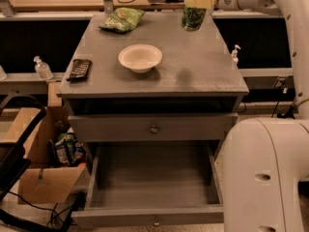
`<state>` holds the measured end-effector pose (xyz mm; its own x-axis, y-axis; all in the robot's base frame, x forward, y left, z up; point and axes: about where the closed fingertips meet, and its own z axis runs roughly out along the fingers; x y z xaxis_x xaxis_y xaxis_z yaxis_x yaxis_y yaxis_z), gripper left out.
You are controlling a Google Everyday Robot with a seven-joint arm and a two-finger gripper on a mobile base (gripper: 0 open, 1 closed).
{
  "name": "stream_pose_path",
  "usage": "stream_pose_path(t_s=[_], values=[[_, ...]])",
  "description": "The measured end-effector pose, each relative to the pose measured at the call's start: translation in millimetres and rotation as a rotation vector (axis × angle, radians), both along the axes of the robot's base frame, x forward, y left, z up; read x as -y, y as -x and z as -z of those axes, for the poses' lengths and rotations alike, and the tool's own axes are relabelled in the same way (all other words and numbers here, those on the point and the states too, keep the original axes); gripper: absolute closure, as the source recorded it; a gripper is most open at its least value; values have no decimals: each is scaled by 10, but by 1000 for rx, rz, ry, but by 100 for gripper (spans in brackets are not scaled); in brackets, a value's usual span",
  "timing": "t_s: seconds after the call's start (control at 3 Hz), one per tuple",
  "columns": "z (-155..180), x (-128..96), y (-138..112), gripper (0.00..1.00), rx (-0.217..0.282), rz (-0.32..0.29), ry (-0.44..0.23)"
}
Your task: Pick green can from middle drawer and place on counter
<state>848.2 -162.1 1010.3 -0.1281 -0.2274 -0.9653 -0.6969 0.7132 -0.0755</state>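
Note:
The green can (pixel 193 16) is dark green and hangs in my gripper (pixel 198 1) over the far right corner of the counter (pixel 193 71). The gripper's pale fingers are shut on the can's top. I cannot tell whether the can's base touches the counter. The middle drawer (pixel 153 178) is pulled wide open at the bottom; its flat floor is bare and its knob (pixel 155 222) shows at the front edge. My white arm (pixel 285 13) reaches in from the upper right.
On the counter stand a white bowl (pixel 140 57), a light-green snack bag (pixel 121 19) and a black flat object (pixel 79 68). A closed drawer front (pixel 153 128) sits above the open drawer. My white body (pixel 265 178) fills the lower right. A cardboard box (pixel 43 178) stands left.

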Motion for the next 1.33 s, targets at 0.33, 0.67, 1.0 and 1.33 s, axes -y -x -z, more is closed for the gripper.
stream_pose_path(t_s=[0.33, 0.67, 1.0, 1.33], values=[[256, 133, -104, 100, -56, 54, 42], [622, 374, -297, 100, -113, 151, 75], [801, 521, -439, 100, -123, 215, 88], [949, 639, -566, 100, -117, 264, 80]])
